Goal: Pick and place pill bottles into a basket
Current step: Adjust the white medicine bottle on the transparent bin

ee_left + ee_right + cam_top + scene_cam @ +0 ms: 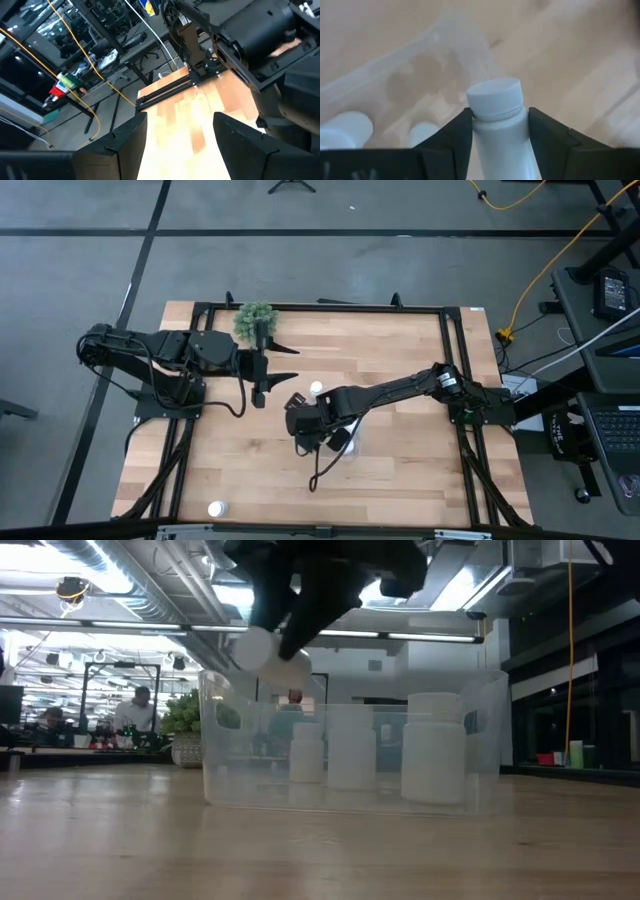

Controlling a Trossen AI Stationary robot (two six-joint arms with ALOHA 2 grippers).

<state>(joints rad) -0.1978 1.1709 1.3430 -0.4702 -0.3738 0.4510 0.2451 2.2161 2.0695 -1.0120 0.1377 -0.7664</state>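
My right gripper [290,625] is shut on a white pill bottle [262,652], held above one end of the clear tray [230,780]. In the high view this gripper [308,428] is at the table's middle. Three white bottles [352,745] stand upright inside the tray. Loose bottles stand on the table, one [316,389] just beyond the right gripper and one [215,507] near the front edge. My left gripper [288,363] is open and empty, hovering left of centre; its fingers [125,140] point toward the table's right side. My right gripper pinches the bottle's body just below the cap [499,131] between its two fingers, which lie one on each side. The fingers come from above, slanting down. The bottle is lifted clear and tilted, its cap [495,97] pointing sideways and slightly up.
A green bushy plant [255,320] stands at the far edge beside my left arm. A black frame [330,308] runs round the table's edges. Bare wood lies open at the near left and near right.
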